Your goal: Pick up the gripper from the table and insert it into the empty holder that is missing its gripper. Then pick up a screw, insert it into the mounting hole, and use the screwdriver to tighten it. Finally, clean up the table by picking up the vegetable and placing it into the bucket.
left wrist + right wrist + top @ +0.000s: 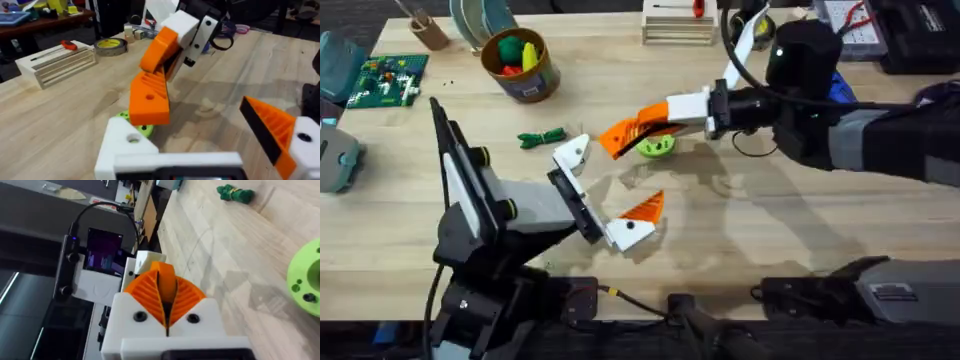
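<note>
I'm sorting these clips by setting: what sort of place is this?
Probably an electronics or robotics workshop bench: a green circuit board lies on the wooden table, a yellow tape roll sits by a slatted white rack, and more cluttered benches stand behind.

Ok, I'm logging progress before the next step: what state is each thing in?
gripper: clamped in the right gripper, off the table.
holder: bare, no orange wedge.
vegetable: on the table, outside the bucket.
left gripper: open.
</note>
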